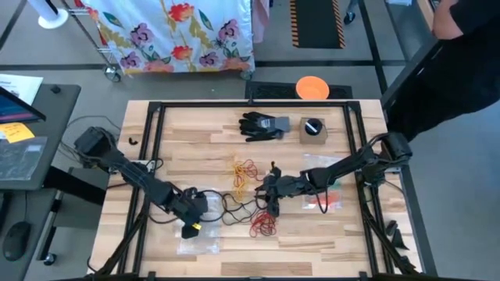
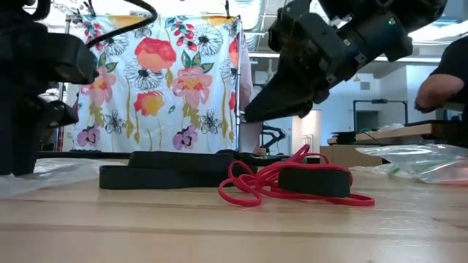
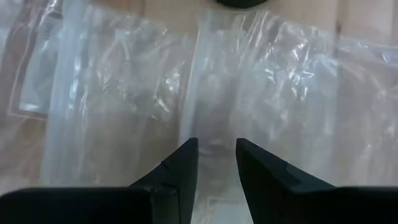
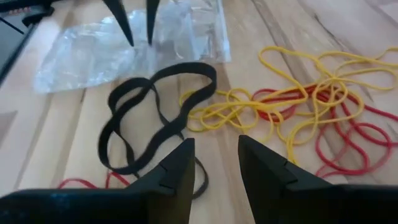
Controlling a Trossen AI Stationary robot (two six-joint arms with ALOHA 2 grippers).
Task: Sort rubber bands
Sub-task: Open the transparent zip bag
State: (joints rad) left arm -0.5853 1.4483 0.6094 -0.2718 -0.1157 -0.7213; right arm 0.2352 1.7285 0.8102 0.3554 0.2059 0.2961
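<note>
Dark fingers of the right gripper (image 4: 214, 165) stand narrowly parted and empty, hovering above the black band (image 4: 155, 118) near the table (image 1: 234, 261) centre. Clear bags (image 3: 124, 99) lie under the left gripper (image 3: 214, 165), at about 8 o'clock from the right one; its fingers are likewise narrowly parted, holding nothing.

Step in hand, as judged: selecting one band from the loose pile. The next move calls for a descent onto a single strand, a closing pinch, and a lift clear of the tangle.

Bands: thin limp loops lying flat. Black ones are broad and coiled; yellow bands (image 4: 298, 87) interlace with red bands (image 4: 348, 140) at roughly 11 o'clock from the right gripper. In the high view, a further red cluster (image 1: 262, 226) lies at 6 o'clock from it. A black glove (image 1: 264, 125) rests at 12 o'clock, well apart.
</note>
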